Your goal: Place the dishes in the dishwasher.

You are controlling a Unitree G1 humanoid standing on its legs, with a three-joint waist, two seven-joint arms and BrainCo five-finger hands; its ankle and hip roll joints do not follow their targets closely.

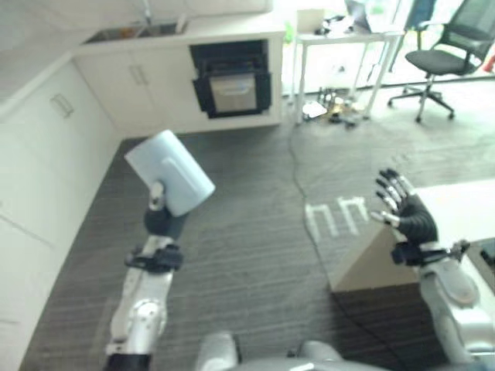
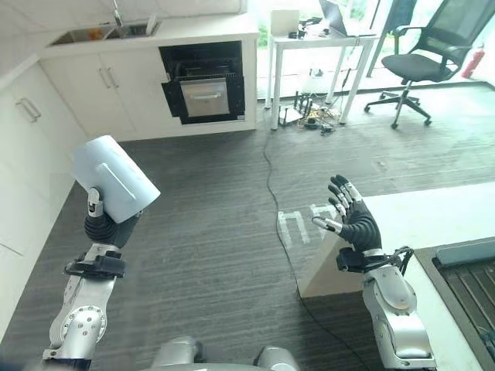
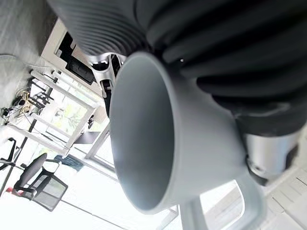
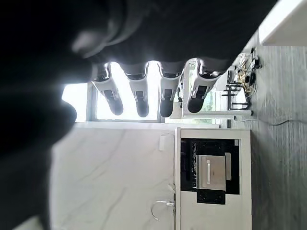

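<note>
A pale blue-grey mug is held up above the dark carpet, tilted, with my left hand shut round it from below. In the left wrist view the mug's open mouth and handle show beside the curled dark fingers. My right hand is raised at the right by a white counter, open with straight fingers and nothing in it. The dishwasher stands far ahead in the white cabinet run, its dark front open with the door tipped out.
White cabinets line the left side, with a sink in the far worktop. A white counter with a dark rack is at the right. A white table and an office chair stand at the back right.
</note>
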